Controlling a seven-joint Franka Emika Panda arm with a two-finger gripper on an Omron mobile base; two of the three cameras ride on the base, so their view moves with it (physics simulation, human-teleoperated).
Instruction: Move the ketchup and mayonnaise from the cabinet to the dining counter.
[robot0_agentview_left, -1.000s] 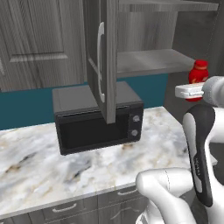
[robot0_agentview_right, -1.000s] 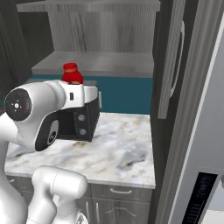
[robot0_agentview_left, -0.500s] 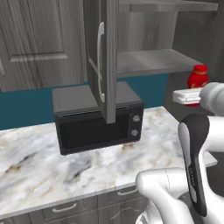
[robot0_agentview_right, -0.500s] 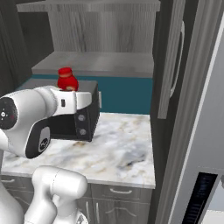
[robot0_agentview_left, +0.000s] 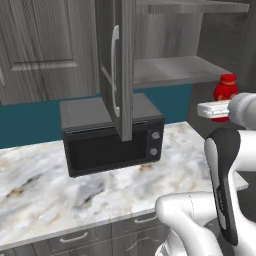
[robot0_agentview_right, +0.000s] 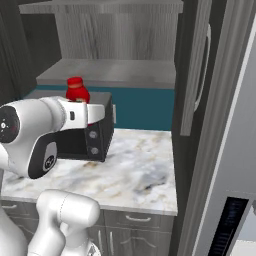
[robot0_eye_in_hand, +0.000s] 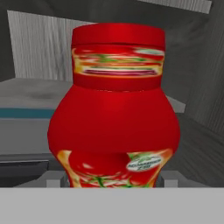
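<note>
Filling the hand view from close up, the ketchup (robot0_eye_in_hand: 113, 109) stands upright between the end effector's (robot0_eye_in_hand: 114, 179) jaws, its red cap on top and a tomato label low on its belly. The fingertips themselves are hidden behind the bottle, so an actual pinch can't be confirmed; the jaws look spread wide around the bottle's base, probably bearing on its sides. In the left base view the bottle (robot0_agentview_left: 225, 92) sits just behind the white hand at the right edge, raised above the marble desk (robot0_agentview_left: 75, 192) and out in front of the cabinet's (robot0_agentview_left: 165, 70) lower shelf rather than resting on it. The right base view shows the same thing from the other side: the bottle (robot0_agentview_right: 77, 92) pokes up behind the white wrist, above the desk (robot0_agentview_right: 135, 167). Beyond it sits a black microwave (robot0_agentview_left: 112, 137) on the desk (its door faces the robot), and above hangs the cabinet (robot0_agentview_right: 112, 72) with an open door (robot0_agentview_left: 116, 65) carrying a silver bar handle. A teal wall strip runs behind the microwave.
</note>
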